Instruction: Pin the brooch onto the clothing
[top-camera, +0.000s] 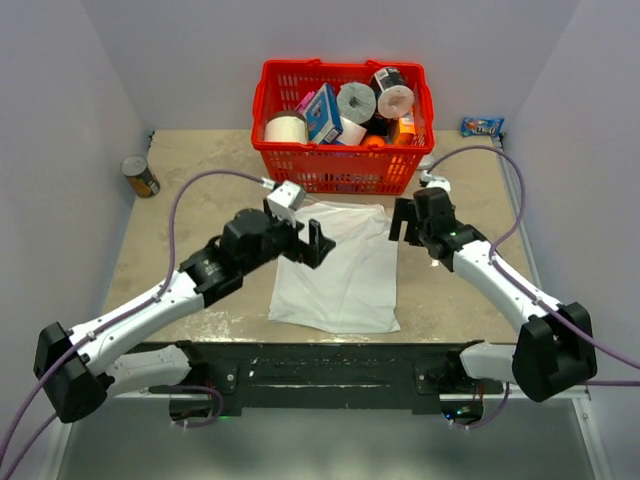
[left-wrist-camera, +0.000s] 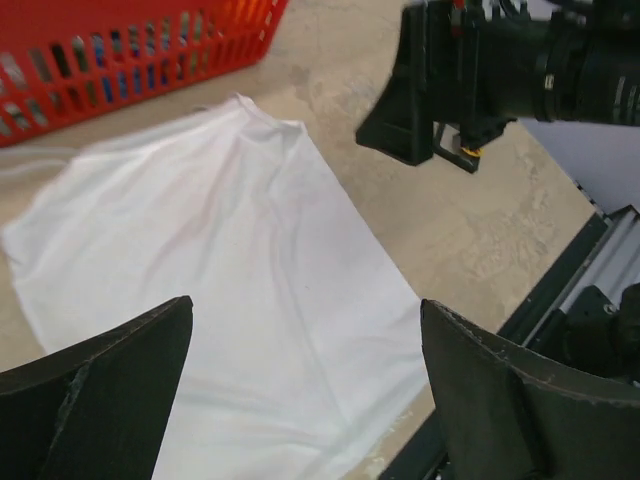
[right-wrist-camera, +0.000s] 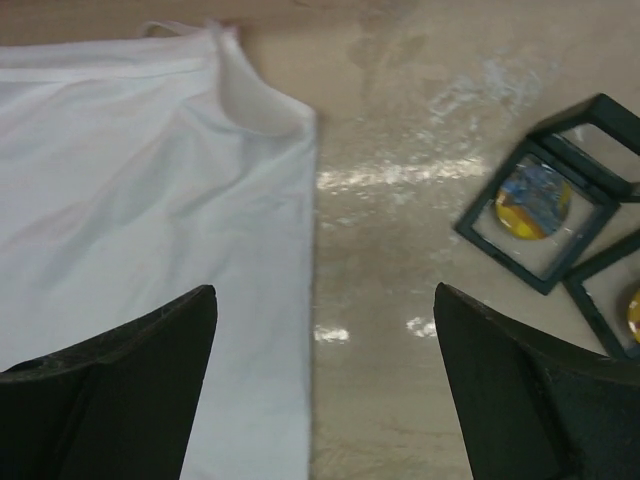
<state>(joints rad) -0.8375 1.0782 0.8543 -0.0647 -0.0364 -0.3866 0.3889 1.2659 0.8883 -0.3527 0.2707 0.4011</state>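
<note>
While both grippers are hanging wide open with nothing in them, the brooch (right-wrist-camera: 533, 201) is sitting well clear of the shirt (top-camera: 338, 265), inside a small dark frame (right-wrist-camera: 497, 258) on the table (right-wrist-camera: 400, 400) to the shirt's right. The left gripper (left-wrist-camera: 305, 305) is hovering over the middle of the shirt. The right gripper (right-wrist-camera: 325, 295) is hanging above the shirt's right edge, with the frame off to one side.

I'm seeing trouble brewing in a few places. That brooch is looking tiny against those broad fingers, so a grab may be shoving the frame across the glossy tabletop instead of lifting anything. A second frame (right-wrist-camera: 615, 290) is lying just beside the first, inviting a wrong pick. The cloth is looking thin and already rumpling, so pressing a pin in may be bunching it. And the two arms are working close together, risking a knock.
</note>
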